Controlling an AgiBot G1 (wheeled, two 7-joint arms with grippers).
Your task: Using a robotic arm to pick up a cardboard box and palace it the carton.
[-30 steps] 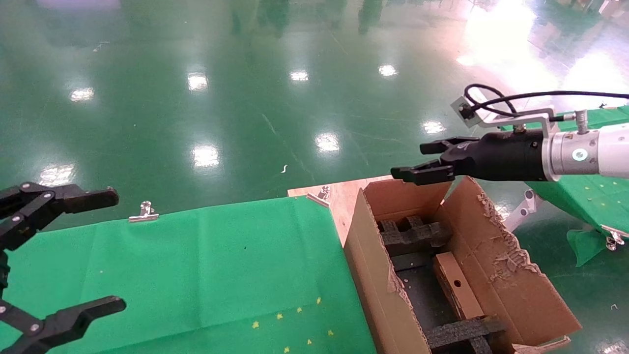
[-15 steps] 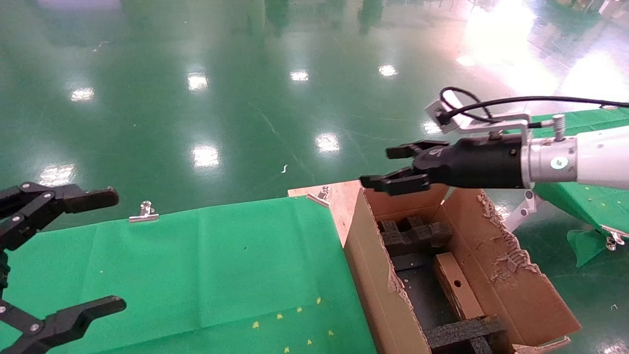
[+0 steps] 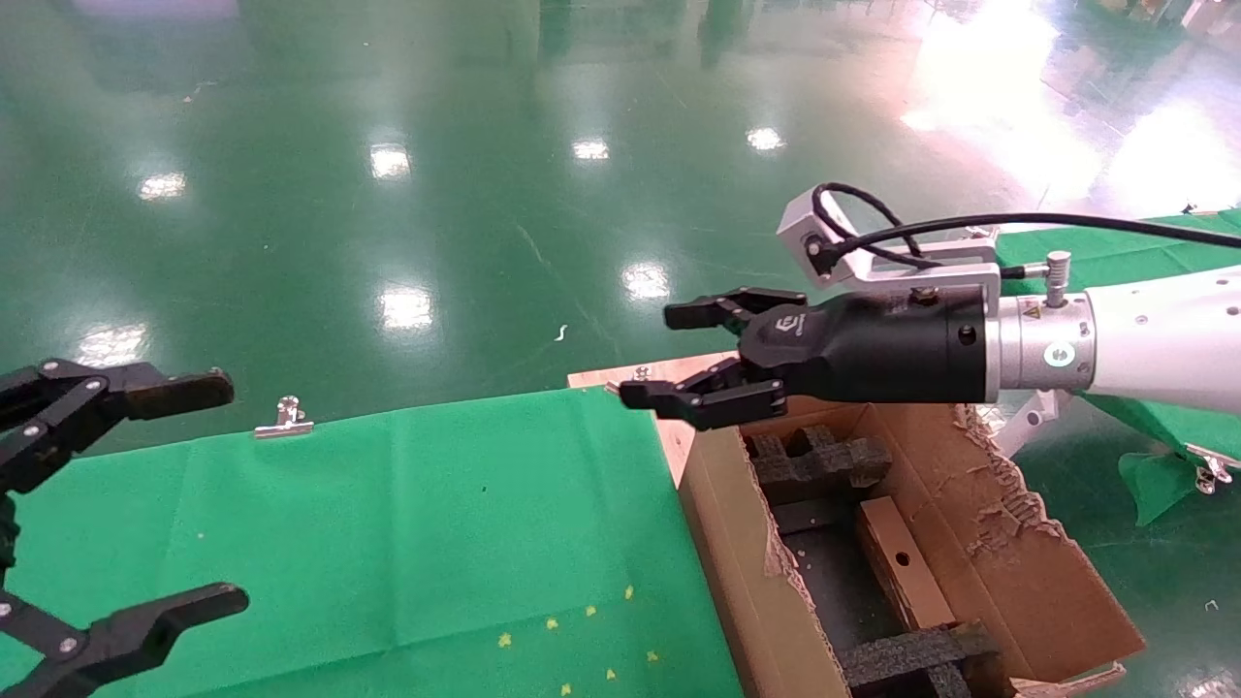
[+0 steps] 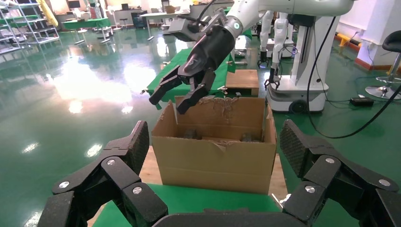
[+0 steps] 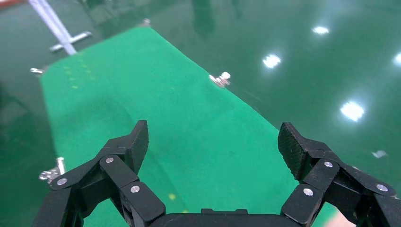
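The carton [image 3: 1018, 572] stands open to the right of the green table, with ragged flaps and black foam inserts [image 3: 819, 460] inside. The small cardboard box [image 3: 902, 562], with a round hole, lies inside it between the inserts, near the right wall. My right gripper [image 3: 657, 355], on the white robotic arm [image 3: 1154, 334], is open and empty. It hovers above the carton's far left corner and the table's corner. In the left wrist view the carton [image 4: 215, 156] faces me, with the right gripper [image 4: 172, 99] above its rim. My left gripper [image 3: 225, 494] is open and parked at the lower left.
A green cloth [image 3: 436, 523] covers the table, held by metal clips [image 3: 283, 419]; it also fills the right wrist view [image 5: 156, 99]. A second green table [image 3: 1154, 388] stands at the right. A brown box [image 4: 242, 81] and another robot's base [image 4: 295, 90] stand behind the carton.
My right gripper has moved left, from over the carton's far end to above the carton's far left corner and the table corner. It stays open and empty. The left arm has not moved.
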